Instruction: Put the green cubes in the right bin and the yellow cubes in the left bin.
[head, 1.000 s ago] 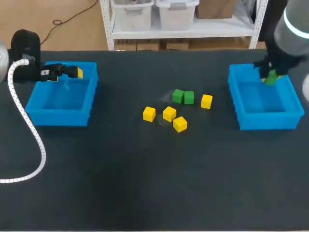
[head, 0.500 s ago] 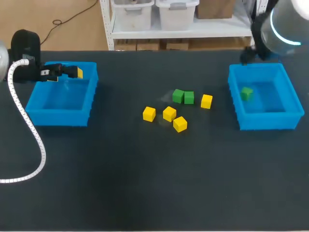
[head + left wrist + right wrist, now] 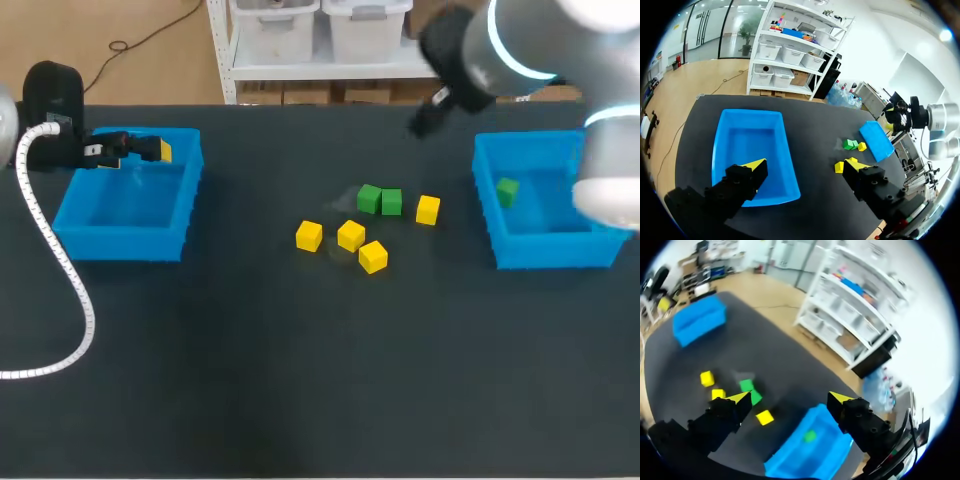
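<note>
Now the left end effector [image 3: 143, 150] hangs over the far end of the left bin [image 3: 125, 245]. Its fingers are spread wide with nothing between them, and the left wrist view looks out past the yellow tips at that bin's blue floor. The right end effector [image 3: 789, 400] is likewise wide open and carries nothing. The right arm [image 3: 500, 45] comes in from the far right corner and reaches over the far part of the bench [image 3: 300, 390], between the middle cluster and the right bin [image 3: 555, 250]. One green cube [image 3: 507, 191] lies inside the right bin, close to the wall that faces the middle of the bench. Two more green cubes [image 3: 369, 198] [image 3: 391, 202] sit side by side, touching, in the middle of the bench. A yellow cube [image 3: 428, 210] sits just beside them on the right bin's side. Three other yellow cubes [image 3: 309, 236] [image 3: 351, 235] [image 3: 373, 256] lie near together on the near side of the green pair, none of them in a bin. In the right wrist view this cluster lies ahead of the open fingers and the right bin lies under them.
</note>
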Available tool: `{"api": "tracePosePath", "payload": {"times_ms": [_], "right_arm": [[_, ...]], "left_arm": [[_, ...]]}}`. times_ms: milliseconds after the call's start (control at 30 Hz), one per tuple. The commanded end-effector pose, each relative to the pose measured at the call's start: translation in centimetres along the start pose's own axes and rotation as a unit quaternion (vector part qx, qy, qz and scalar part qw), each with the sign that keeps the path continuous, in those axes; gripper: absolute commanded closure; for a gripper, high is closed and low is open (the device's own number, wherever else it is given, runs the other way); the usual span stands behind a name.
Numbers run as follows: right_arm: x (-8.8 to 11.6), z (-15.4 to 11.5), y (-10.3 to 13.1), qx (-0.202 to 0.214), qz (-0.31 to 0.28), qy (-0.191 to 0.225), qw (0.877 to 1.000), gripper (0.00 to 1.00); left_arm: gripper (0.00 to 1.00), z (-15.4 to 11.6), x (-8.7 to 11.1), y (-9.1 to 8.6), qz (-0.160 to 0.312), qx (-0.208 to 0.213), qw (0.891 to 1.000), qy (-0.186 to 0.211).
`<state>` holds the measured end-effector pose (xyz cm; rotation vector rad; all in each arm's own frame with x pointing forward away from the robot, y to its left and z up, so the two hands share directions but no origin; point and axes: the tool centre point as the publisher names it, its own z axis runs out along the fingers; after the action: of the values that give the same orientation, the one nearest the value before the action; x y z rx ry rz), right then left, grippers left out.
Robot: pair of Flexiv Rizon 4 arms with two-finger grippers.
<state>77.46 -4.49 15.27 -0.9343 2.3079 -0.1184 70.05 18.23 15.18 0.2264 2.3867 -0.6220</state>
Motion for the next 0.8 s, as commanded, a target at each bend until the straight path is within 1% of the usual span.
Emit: {"api": "tracePosePath", "payload": {"times_ms": [33,67,200,333,400,467,533,667,800], "right_arm": [[0.3,1.8,1.5,-0.087,-0.205,0.024,0.974,0.00],[0.5,1.9,1.8,-0.092,-0.227,0.024,0.969,0.00],[2.1,2.3,2.9,-0.125,-0.319,0.036,0.939,0.00],[3.9,3.1,3.9,-0.145,-0.377,0.060,0.913,0.00],[4.5,4.1,4.4,-0.154,-0.393,0.070,0.904,0.00],[4.8,4.9,5.0,-0.159,-0.398,0.076,0.900,0.00],[4.8,6.0,5.3,-0.165,-0.397,0.081,0.899,0.00],[4.3,7.9,5.7,-0.172,-0.389,0.087,0.901,0.00],[4.0,9.6,5.7,-0.178,-0.378,0.102,0.903,0.00]], "left_arm": [[0.00,0.0,0.1,0.2,0.001,0.005,1.000,-0.003],[0.00,0.0,0.1,0.2,0.001,0.005,1.000,-0.003],[0.00,0.0,0.1,0.2,0.001,0.005,1.000,-0.003],[0.00,0.0,0.1,0.2,0.001,0.005,1.000,-0.003],[0.00,0.0,0.1,0.2,0.001,0.005,1.000,-0.003],[0.00,0.0,0.1,0.2,0.001,0.005,1.000,-0.003],[0.00,0.0,0.1,0.2,0.001,0.005,1.000,-0.003],[0.00,0.0,0.1,0.2,0.001,0.005,1.000,-0.003],[0.00,0.0,0.1,0.2,0.001,0.005,1.000,-0.003]]}}
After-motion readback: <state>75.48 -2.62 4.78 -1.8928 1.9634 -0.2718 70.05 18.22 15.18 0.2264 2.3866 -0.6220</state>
